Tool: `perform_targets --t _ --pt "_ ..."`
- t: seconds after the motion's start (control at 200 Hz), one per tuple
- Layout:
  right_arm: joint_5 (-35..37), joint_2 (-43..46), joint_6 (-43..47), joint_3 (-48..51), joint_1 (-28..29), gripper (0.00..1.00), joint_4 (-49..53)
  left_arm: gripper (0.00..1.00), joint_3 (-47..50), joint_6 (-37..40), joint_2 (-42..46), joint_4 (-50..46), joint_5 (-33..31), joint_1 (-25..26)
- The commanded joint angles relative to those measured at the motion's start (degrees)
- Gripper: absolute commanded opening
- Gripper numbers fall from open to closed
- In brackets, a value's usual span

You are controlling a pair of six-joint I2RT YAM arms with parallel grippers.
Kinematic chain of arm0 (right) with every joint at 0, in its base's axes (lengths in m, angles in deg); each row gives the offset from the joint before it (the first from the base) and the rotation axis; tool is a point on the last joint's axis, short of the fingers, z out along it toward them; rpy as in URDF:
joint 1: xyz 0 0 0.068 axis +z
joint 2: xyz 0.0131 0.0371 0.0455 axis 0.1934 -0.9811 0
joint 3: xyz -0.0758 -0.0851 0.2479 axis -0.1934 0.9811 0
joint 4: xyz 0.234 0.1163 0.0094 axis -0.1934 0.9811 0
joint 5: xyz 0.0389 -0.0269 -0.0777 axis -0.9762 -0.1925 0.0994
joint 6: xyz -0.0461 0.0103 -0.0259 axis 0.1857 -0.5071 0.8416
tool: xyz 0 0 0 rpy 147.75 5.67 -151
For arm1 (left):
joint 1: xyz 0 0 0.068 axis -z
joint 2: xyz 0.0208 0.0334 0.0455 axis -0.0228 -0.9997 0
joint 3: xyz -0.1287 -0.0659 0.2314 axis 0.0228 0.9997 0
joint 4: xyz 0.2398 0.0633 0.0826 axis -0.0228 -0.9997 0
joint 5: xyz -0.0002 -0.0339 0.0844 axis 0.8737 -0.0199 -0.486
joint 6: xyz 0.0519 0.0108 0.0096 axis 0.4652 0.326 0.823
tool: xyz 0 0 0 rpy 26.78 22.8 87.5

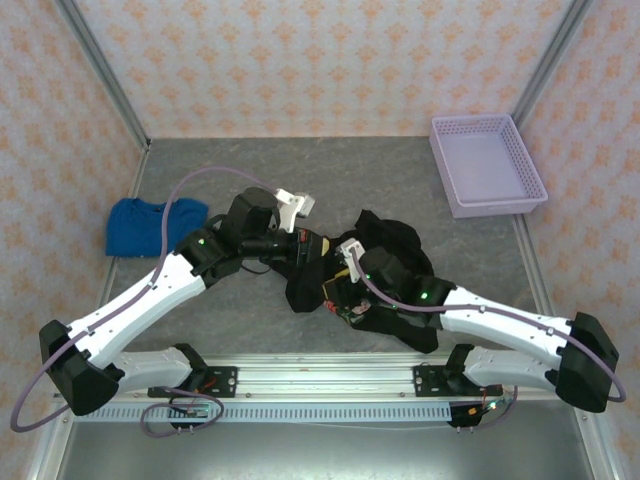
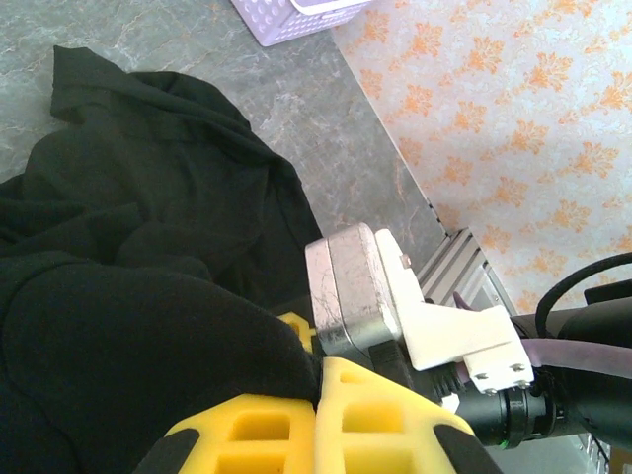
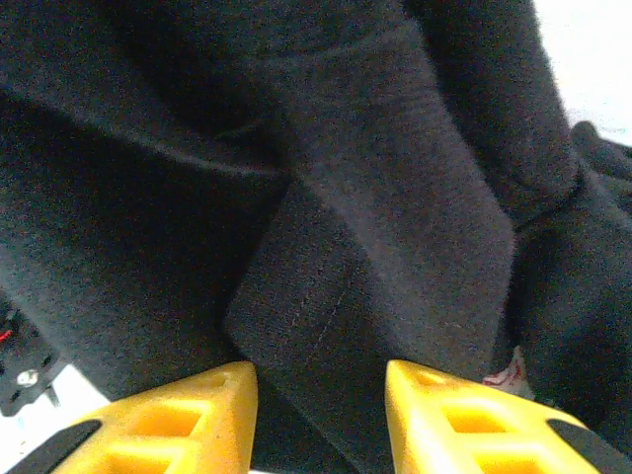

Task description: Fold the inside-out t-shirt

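Observation:
The inside-out t-shirt (image 1: 395,250) is a crumpled black heap at the table's centre. My left gripper (image 1: 303,250) is at its left edge. In the left wrist view its yellow fingers (image 2: 321,367) are pressed together, with a bulge of the black t-shirt (image 2: 148,296) pinched in the seam and draped over the left finger. My right gripper (image 1: 345,288) is buried in the heap's near-left side. In the right wrist view its fingers (image 3: 321,373) stand apart, with a hemmed fold of the t-shirt (image 3: 375,247) lying between them.
A folded blue garment (image 1: 150,225) lies at the left. A lavender basket (image 1: 487,165) stands at the back right, its corner (image 2: 286,15) also seen from the left wrist. The right arm's wrist housing (image 2: 355,286) is close against my left fingers. Patterned walls enclose the table.

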Motion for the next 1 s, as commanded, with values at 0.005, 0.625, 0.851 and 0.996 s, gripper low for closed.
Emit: perform_targets --t 0.005,0.625,0.851,0.996 --pt "3.8 -1.4 1.1 -1.6 0.2 0.41 -1.6 0.0 -0.3 -0.7 0.5 0.2 1.0 -0.6" --pt "6.8 10.7 -1.2 1.4 0.2 0.0 0.7 0.0 3.7 -3.3 2.8 2.0 -2.7 -8.1" --pt "4.1 17.7 -1.8 4.6 0.2 0.0 -0.3 0.0 3.6 -3.7 1.1 3.0 -2.8 -10.3" --pt "3.2 21.7 -3.5 8.0 0.2 0.0 -0.3 0.0 3.0 -5.1 0.8 3.3 -2.9 -12.6"
